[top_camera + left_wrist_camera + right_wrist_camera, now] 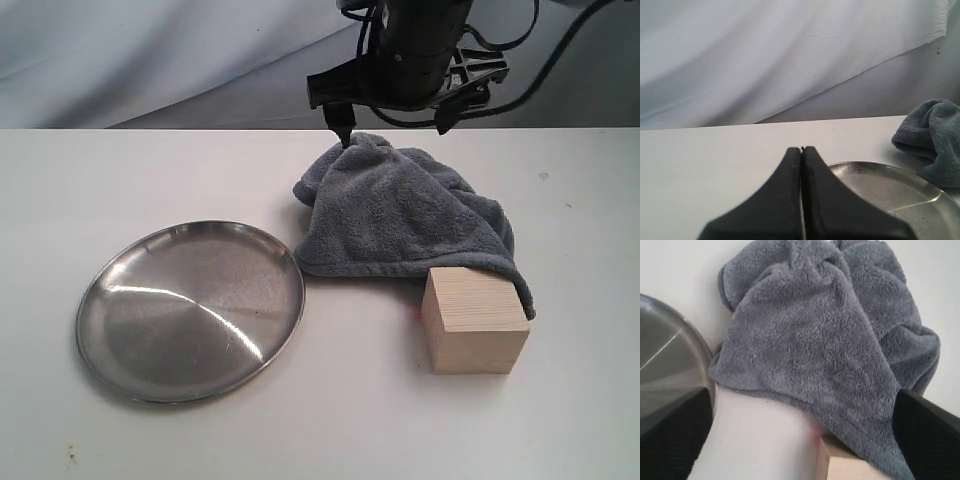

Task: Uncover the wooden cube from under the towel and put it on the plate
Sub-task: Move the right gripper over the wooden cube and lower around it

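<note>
The wooden cube (pixel 476 320) stands uncovered on the white table, right of the plate (pixel 190 310); only its far top edge is touched by the towel's hem. The blue-gray towel (pixel 400 210) lies bunched up behind the cube. Above the towel's far side my right gripper (pixel 393 130) hangs open, its fingers well clear of the cloth. The right wrist view shows the towel (pixel 810 325), a corner of the cube (pixel 850 465) and the plate's rim (pixel 710 370) between wide-spread fingers (pixel 675 435). My left gripper (pixel 801 148) is shut and empty, near the plate (pixel 885 190).
A white cloth backdrop (pixel 150 50) hangs behind the table. Cables (pixel 540 80) trail from the right arm at the back. Bare table top (pixel 380 420) lies in front of the plate and the cube.
</note>
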Robot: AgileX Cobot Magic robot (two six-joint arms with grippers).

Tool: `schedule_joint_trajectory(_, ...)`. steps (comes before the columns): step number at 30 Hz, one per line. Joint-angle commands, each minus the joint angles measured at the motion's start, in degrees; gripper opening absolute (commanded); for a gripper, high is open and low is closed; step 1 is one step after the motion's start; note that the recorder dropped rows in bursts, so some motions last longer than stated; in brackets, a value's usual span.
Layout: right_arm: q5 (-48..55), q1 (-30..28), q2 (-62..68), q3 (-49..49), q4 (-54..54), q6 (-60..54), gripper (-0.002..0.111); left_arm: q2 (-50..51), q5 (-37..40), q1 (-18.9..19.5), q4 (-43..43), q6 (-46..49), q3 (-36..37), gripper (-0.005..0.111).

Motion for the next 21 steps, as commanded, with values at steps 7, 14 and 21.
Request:
schedule_joint_trajectory(7,0.3,0.4,-12.8,16.7,1.7,1.1,0.086,-0.2,-0.1,-0.3,-0.1,-0.1,0.3,0.0)
schedule_joint_trajectory(14,0.3,0.4,-20.4,25.8,0.8,1.7,0.07,-0.2,-0.1,-0.3,-0.1,-0.1,0.3,0.0)
schedule_joint_trajectory(21,0.3,0.4,-26.1,31.0,1.7,1.8,0.016,-0.2,-0.1,-0.3,-0.1,-0.1,0.3,0.0)
